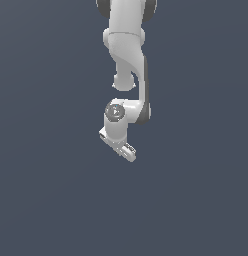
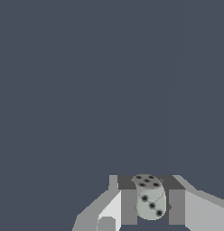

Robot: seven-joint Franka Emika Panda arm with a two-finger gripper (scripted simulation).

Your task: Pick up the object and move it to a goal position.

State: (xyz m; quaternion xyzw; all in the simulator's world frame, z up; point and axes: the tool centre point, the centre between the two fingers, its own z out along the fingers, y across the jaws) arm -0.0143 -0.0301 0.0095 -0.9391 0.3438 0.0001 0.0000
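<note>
In the wrist view the object (image 2: 151, 196) is a small pale grey die with black dots and rounded corners. It sits between my gripper's (image 2: 152, 205) two grey fingers (image 2: 128, 206), which press against its sides. In the exterior view the white arm hangs down from the top, and the gripper (image 1: 118, 146) points away from the camera. There its fingers and the object are hidden behind the hand.
A plain dark blue-grey surface fills both views around the arm. No other objects, containers or edges show.
</note>
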